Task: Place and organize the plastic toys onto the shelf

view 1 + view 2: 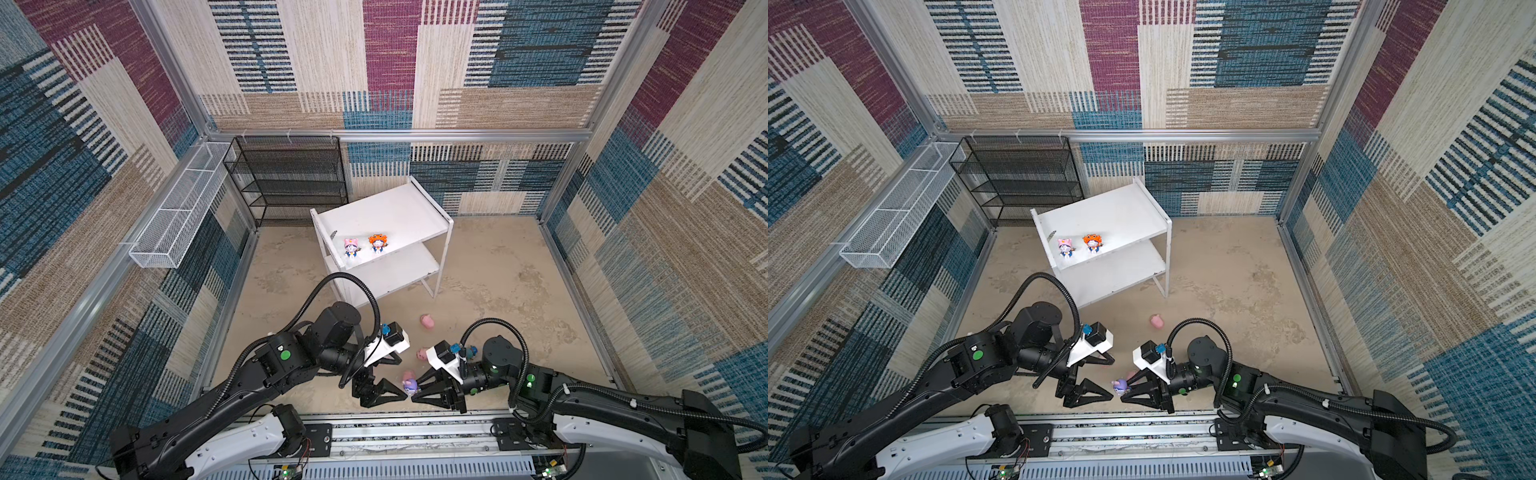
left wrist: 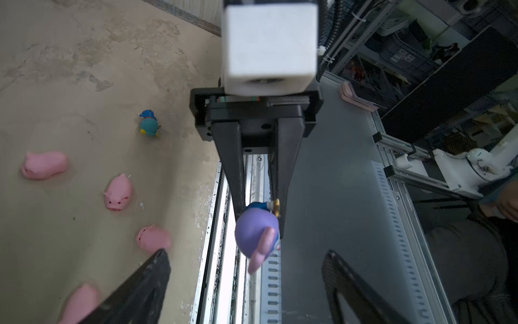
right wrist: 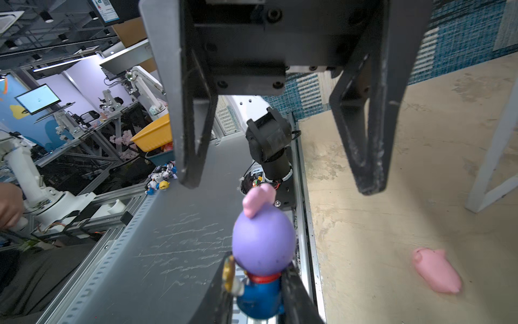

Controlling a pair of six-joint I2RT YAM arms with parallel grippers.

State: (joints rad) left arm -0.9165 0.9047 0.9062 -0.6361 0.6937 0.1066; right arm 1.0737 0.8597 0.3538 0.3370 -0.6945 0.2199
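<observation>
My right gripper (image 1: 415, 391) (image 3: 258, 269) is shut on the blue body of a purple-hooded figurine (image 1: 409, 384) (image 3: 263, 244), held above the floor's front edge. My left gripper (image 1: 395, 388) (image 2: 246, 252) faces it, open, with its fingers spread either side of the toy's head and not touching it. The white shelf (image 1: 386, 216) carries a pink-hooded figurine (image 1: 351, 247) and an orange-hooded figurine (image 1: 377, 243) on its top board. Several pink pigs (image 2: 119, 193) (image 1: 427, 321) and a teal-hooded figurine (image 2: 148, 124) lie on the floor.
A black wire rack (image 1: 286, 178) stands at the back left, and a long white wire basket (image 1: 178, 212) hangs on the left wall. The metal rail (image 1: 415, 432) runs along the front under both grippers. A shelf leg (image 3: 493, 157) stands further back than the left gripper.
</observation>
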